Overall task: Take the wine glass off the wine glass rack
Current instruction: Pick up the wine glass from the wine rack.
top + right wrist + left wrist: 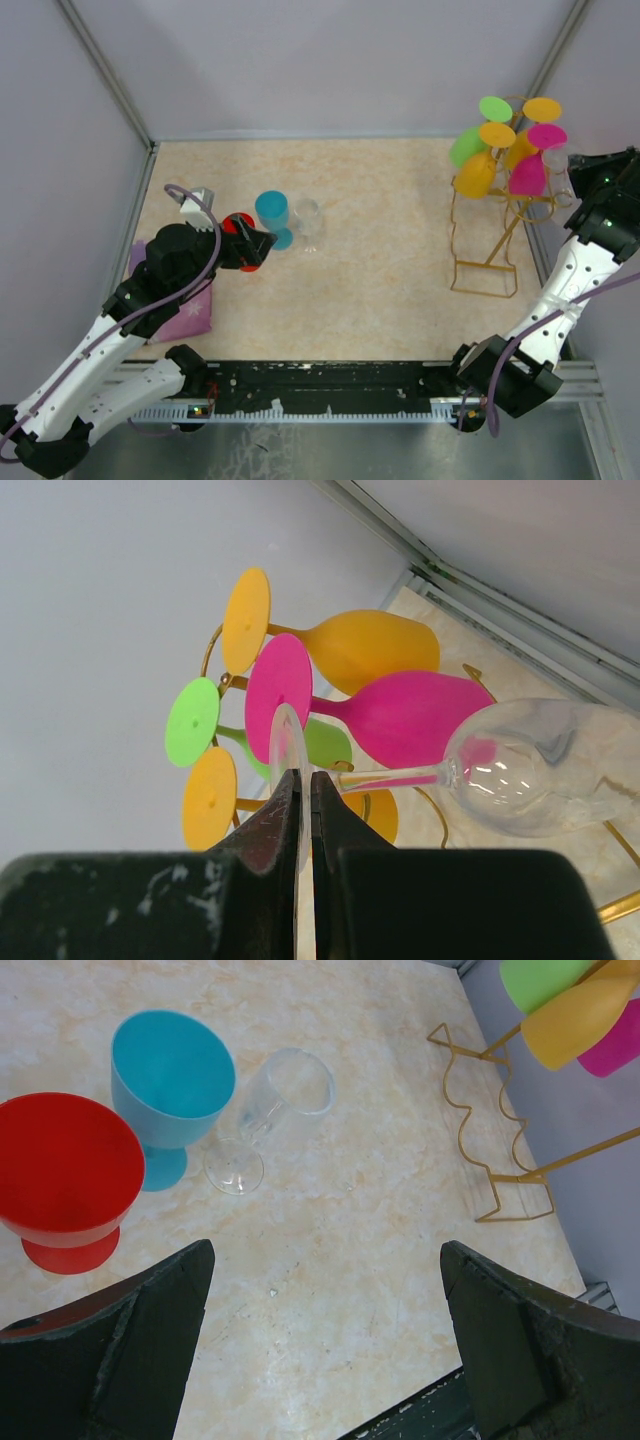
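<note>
Right gripper (303, 780) is pressed together on the foot of the clear glass (520, 770), its fingers pinching the thin disc edge-on. The glass appears to hang on the rack (483, 291) at the table's far right, with its bowl just beside the pink glass (410, 715). The foot is probably chosen because it stands free of the rails and the neighbouring bowls. Next, the stem should be drawn out along its slot; any twist risks knocking the neighbours. Left gripper (327, 1255) hovers spread and empty above the table, near a red cup (65, 1175), a blue cup (172, 1075) and a standing clear glass (280, 1090).
</note>
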Controlling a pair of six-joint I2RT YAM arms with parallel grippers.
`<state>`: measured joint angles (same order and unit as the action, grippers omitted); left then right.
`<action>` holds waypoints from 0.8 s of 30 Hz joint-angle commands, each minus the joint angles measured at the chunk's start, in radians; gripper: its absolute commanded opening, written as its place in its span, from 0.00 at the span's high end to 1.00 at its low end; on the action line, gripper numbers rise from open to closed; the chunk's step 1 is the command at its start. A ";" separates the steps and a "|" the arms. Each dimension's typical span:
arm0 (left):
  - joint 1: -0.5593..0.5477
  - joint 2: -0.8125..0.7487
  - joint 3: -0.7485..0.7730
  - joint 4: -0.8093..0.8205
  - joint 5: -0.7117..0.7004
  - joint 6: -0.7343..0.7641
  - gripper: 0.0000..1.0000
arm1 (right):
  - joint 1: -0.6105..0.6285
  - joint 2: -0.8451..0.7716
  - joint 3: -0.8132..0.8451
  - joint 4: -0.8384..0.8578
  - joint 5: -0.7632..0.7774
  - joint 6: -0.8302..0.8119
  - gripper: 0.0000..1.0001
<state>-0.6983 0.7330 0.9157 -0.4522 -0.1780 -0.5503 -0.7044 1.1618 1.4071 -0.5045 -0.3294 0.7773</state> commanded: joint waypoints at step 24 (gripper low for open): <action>0.003 -0.085 0.003 0.061 -0.045 0.005 0.01 | -0.007 -0.025 0.255 -0.153 0.106 -0.247 1.00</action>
<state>-0.6979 0.7036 0.9157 -0.4484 -0.2054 -0.5678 -0.7044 1.1622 1.5333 -0.6231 -0.2722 0.6365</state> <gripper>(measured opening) 0.996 0.020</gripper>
